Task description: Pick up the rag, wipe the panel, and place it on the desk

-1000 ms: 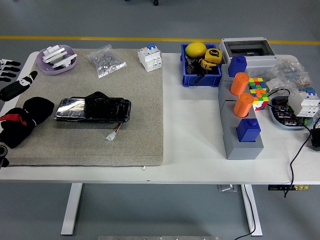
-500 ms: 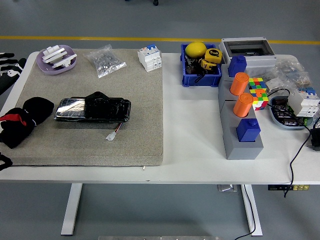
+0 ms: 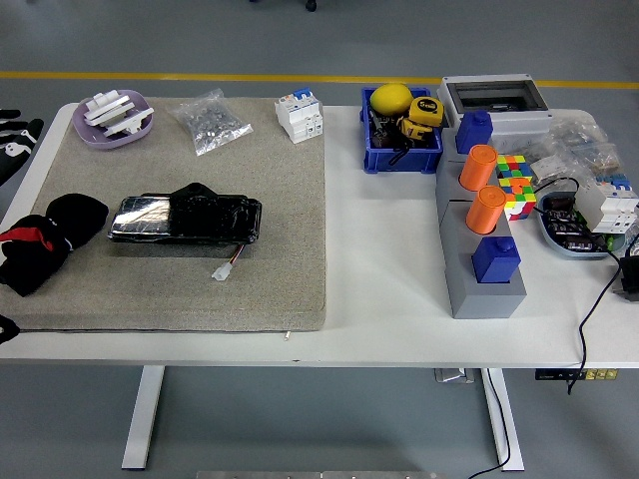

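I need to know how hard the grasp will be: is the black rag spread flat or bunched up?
Bunched up. The black rag sits in a rumpled heap at the left edge of the mat, beside the panel.

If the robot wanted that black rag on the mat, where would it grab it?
Likely the bunched upper lobe of the black rag, pinched from above. It stands proud of the mat, and the panel crowds its right, so coming from the left edge looks easiest.

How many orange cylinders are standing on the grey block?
2: one orange cylinder behind, near the Rubik's cube; the other in front, just behind the near blue block. None seems hidden.
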You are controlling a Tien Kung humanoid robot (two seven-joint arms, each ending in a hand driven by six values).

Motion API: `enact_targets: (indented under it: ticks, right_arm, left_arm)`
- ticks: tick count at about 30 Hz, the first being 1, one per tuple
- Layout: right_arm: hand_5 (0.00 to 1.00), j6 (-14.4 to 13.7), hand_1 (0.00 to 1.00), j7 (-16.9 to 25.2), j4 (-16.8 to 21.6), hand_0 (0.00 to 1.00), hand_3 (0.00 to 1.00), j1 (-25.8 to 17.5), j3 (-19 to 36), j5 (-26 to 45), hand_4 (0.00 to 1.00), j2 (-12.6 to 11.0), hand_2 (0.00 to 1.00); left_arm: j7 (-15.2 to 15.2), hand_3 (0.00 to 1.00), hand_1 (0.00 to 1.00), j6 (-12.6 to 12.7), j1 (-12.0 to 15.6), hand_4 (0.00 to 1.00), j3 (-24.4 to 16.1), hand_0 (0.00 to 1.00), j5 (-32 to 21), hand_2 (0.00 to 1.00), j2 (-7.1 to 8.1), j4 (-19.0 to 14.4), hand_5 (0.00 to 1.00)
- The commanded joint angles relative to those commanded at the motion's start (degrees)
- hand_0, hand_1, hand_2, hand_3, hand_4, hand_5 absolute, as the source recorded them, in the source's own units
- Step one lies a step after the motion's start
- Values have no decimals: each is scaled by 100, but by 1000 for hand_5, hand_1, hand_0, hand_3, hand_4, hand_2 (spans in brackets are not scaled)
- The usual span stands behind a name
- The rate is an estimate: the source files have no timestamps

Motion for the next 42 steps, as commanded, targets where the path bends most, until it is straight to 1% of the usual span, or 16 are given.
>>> enact_targets:
  ticks: [1,2,8,28,38,42]
  right_arm:
    - [535,-1,691,-7,-1,711,635,0,11,-15,998,-1,695]
    - [537,-2,691,-11,-2,711,636,-1,17,-21,998,0,694]
    - [538,-2,691,-43,-10,711,636,23,80,-132,998,19,694]
    - [543,6,692,-150,-4,712,637,0,255,-458,998,6,694]
    - [543,8,692,-184,2,711,637,55,315,-566,998,4,694]
    - [543,6,692,-177,0,711,637,56,305,-543,998,12,694]
  left_arm:
    - [-1,581,551,-2,1,859,0,474,-11,572,5,1,357]
    - [3,583,547,0,4,846,1,474,-15,573,16,0,336]
    - [6,583,543,2,34,845,9,474,-14,572,50,-8,326]
    - [78,583,543,35,105,844,94,477,79,573,117,7,314]
    - [123,585,543,44,74,845,146,483,152,573,164,-5,313]
    - [150,585,543,48,55,845,140,483,201,573,155,-17,313]
